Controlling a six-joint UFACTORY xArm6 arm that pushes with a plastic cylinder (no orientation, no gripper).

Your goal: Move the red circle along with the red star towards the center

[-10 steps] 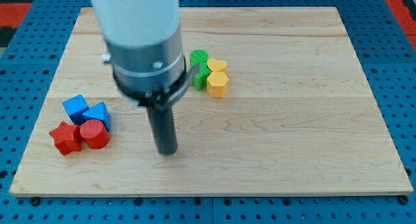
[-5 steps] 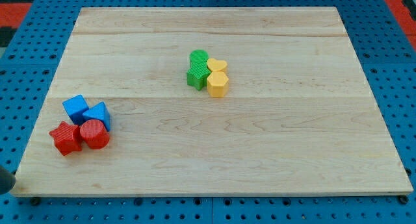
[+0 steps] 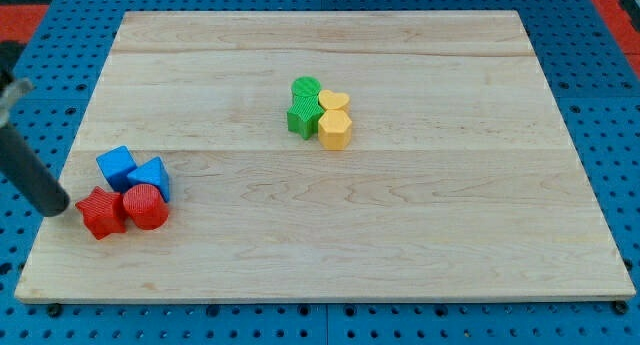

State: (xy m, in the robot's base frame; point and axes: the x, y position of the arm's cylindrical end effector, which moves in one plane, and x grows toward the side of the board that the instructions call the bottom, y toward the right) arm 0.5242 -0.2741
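Note:
The red circle (image 3: 146, 207) sits at the board's lower left, touching the red star (image 3: 101, 212) on its left. A blue cube (image 3: 117, 166) and a blue triangle (image 3: 151, 175) sit just above them, touching the red pair. My tip (image 3: 55, 207) is at the view's left, just left of the red star, a small gap from it. The dark rod slants up to the view's left edge.
Near the board's centre is a cluster: a green circle (image 3: 306, 89), a green star (image 3: 302, 116), a yellow heart (image 3: 335, 101) and a yellow hexagon (image 3: 335, 129). The wooden board (image 3: 400, 215) lies on a blue pegboard.
The rod left the board's middle, went to the lower left corner, and now stands just left of the red star. No block has moved.

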